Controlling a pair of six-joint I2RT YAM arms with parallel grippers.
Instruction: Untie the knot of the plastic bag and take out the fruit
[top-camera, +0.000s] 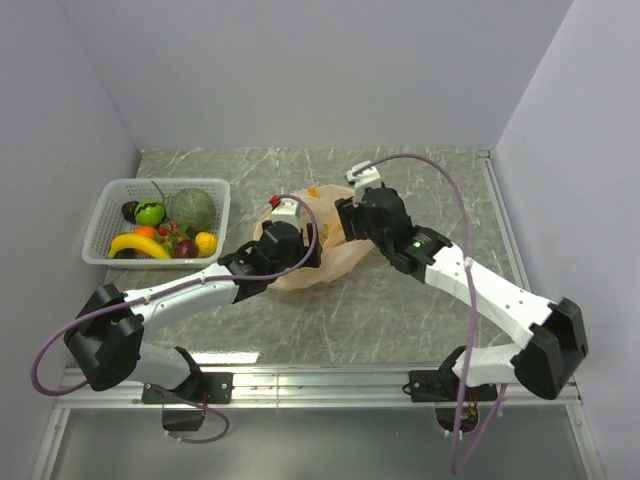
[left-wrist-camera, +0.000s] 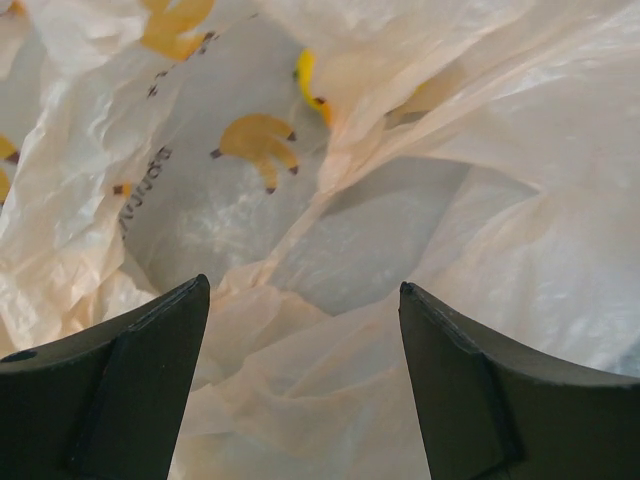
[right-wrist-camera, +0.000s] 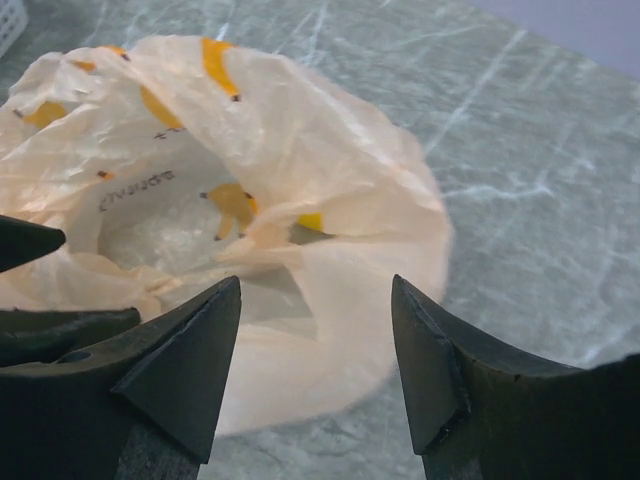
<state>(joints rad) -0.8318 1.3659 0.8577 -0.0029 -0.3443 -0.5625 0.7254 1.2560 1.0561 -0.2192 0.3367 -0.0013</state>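
Left gripper (left-wrist-camera: 302, 290) and right gripper (right-wrist-camera: 315, 283), jaws spread wide, gripping nothing, facing the bag (right-wrist-camera: 300, 150).
Crumpled on the table (top-camera: 400, 320) between both grippers, mouth gaping; fruit (top-camera: 140, 246) piled in the basket (top-camera: 100, 215), left, well apart.

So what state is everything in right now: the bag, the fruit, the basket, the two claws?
plastic bag, untied, mouth gaping, crumpled on the table, a yellow fruit partly seen inside
fruit, one still in the bag, the rest piled in the basket
white basket, upright, holding the rest of the fruit
left claw, open over the bag, gripping nothing
right claw, open at the bag's edge, gripping nothing
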